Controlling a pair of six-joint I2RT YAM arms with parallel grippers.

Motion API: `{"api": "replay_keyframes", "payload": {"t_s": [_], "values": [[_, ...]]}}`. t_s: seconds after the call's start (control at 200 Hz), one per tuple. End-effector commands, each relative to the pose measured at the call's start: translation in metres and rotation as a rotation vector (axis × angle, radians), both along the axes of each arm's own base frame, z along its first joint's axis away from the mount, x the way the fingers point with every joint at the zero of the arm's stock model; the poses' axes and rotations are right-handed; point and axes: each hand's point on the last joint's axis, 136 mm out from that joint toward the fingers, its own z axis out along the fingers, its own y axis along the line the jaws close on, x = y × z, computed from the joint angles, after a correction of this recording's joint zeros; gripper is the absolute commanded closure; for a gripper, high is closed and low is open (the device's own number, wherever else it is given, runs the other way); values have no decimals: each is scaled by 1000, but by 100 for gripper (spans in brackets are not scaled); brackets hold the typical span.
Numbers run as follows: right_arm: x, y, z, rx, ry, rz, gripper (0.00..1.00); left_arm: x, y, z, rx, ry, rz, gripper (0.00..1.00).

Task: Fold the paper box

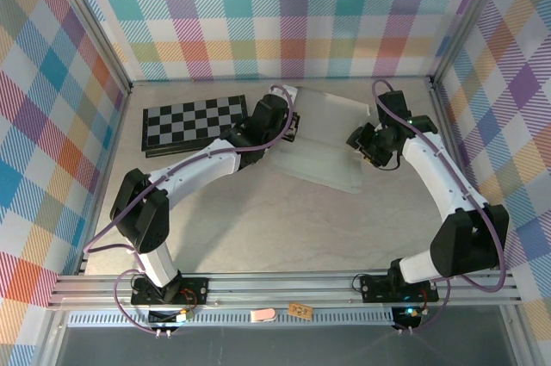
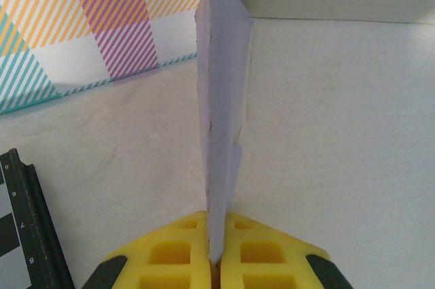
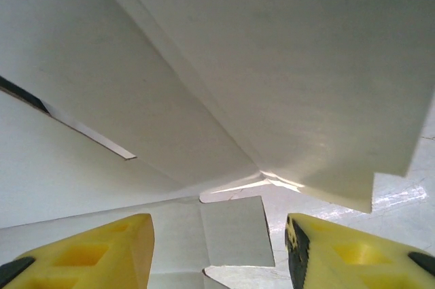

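We see our left claw pinched on an upright purple flap of the paper box, which lies beside the checkerboard; our right claw gapes at its cream panels

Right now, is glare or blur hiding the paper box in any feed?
Top external: the paper box looks washed out, its edges faint against the table. Left wrist: sharp, the card edge clear in the shut left gripper. Right wrist: glare at the crease above the open right gripper.
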Motion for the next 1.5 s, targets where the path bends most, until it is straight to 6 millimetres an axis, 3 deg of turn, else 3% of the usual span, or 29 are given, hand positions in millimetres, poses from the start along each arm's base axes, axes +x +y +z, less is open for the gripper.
{"api": "replay_keyframes", "payload": {"t_s": [0.0, 0.405, 0.62, 0.925, 1.5], "values": [[-1, 0, -3, -2, 0, 13, 47, 6, -5, 25, -46, -50, -17, 100], [14, 10, 13, 68, -48, -1, 65, 6, -6, 24, -50, -43, -21, 100], [14, 16, 13, 102, -53, 4, 67, 5, -7, 24, -60, -40, -23, 100], [27, 39, 22, 165, -78, 35, 68, 5, -8, 24, -72, -31, -20, 100], [24, 71, 7, 192, -35, 87, 69, 6, -6, 26, -83, -29, -2, 100]]}}
